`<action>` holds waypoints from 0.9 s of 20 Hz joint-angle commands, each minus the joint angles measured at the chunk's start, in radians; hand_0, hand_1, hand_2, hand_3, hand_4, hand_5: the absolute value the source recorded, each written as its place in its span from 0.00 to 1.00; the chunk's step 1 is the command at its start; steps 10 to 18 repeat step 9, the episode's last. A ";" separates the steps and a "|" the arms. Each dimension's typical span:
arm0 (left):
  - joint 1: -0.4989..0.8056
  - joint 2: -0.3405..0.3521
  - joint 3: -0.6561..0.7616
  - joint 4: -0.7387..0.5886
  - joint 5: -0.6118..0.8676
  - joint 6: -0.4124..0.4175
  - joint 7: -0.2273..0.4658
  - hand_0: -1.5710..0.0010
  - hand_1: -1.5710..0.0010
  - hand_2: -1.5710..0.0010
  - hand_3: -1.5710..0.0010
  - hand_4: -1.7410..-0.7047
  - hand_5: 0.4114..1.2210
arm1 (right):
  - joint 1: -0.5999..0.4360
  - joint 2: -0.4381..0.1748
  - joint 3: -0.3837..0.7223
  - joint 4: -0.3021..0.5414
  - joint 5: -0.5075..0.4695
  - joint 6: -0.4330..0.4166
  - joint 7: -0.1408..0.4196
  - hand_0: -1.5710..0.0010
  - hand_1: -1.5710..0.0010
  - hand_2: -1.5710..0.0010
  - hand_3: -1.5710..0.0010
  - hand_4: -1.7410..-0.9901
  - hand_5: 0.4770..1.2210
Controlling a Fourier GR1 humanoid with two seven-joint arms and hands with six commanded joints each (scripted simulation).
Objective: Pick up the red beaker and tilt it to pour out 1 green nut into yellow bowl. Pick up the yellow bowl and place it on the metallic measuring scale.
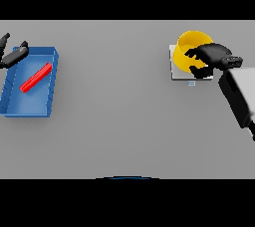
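Bowl on scale, final placement looks nearly done.
Yellow bowl (pixel 191 47) sits on the metallic scale (pixel 174 69) at the table's (pixel 124 121) far right; right hand (pixel 209 57) has its fingers curled over the rim, so release is likely all that's left. Can't see a nut inside. Red beaker (pixel 36 77) lies flat in the blue tray (pixel 30 109), far left. Left hand (pixel 12 56) sits relaxed at the tray's corner, holding nothing.

1. The left hand (pixel 11 56) is cut off by the picture's left edge.
2. The right hand (pixel 209 57) covers the yellow bowl's (pixel 191 42) near side and part of the scale (pixel 175 69).
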State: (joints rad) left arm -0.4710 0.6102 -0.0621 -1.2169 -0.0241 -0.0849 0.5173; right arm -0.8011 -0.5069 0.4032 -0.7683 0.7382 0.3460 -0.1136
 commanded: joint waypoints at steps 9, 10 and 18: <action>-0.005 0.004 -0.003 -0.002 -0.005 -0.002 0.003 1.00 1.00 1.00 1.00 0.88 0.43 | 0.002 -0.016 0.024 -0.010 0.016 0.041 0.010 0.96 0.96 0.97 0.97 0.47 0.41; -0.005 0.004 -0.003 -0.002 -0.005 -0.002 0.003 1.00 1.00 1.00 1.00 0.88 0.43 | 0.002 -0.016 0.024 -0.010 0.016 0.041 0.010 0.96 0.96 0.97 0.97 0.47 0.41; -0.005 0.004 -0.003 -0.002 -0.005 -0.002 0.003 1.00 1.00 1.00 1.00 0.88 0.43 | 0.002 -0.016 0.024 -0.010 0.016 0.041 0.010 0.96 0.96 0.97 0.97 0.47 0.41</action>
